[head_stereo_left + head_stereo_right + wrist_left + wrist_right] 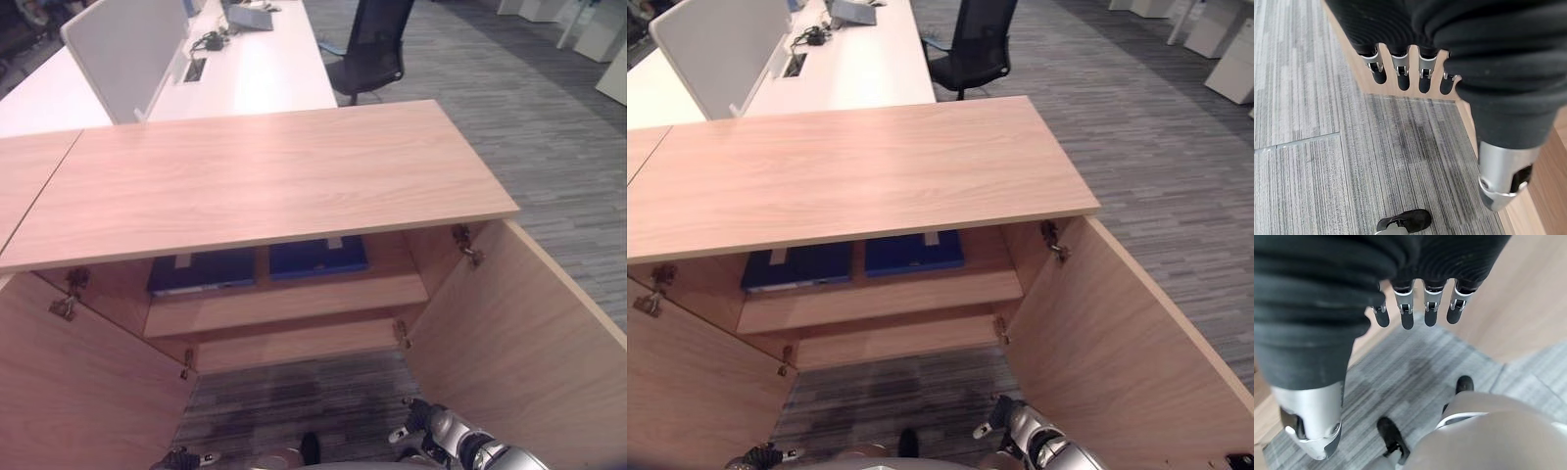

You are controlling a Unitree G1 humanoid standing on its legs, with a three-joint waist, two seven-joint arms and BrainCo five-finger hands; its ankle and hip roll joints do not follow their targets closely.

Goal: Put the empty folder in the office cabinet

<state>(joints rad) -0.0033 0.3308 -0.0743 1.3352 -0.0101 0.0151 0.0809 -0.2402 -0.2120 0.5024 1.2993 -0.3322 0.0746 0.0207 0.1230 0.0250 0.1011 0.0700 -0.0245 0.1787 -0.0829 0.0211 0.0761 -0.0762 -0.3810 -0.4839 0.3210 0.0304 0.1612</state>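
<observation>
The wooden office cabinet [255, 176] stands in front of me with both doors swung open. Two blue folders lie flat side by side on its upper shelf [284, 302]: one on the left [201, 271] and one on the right [316, 257], both partly hidden under the cabinet top. My left hand [1403, 81] hangs low by the left door, fingers straight, holding nothing. My right hand [1407, 313] hangs low by the right door, also open and empty. Both hands [181, 458] [441, 431] are well below and in front of the shelf.
The open left door [78, 392] and right door [519, 343] flank the grey carpet in front of the cabinet. Behind the cabinet are a white desk [265, 69] with a divider panel [127, 54] and a black office chair [372, 49].
</observation>
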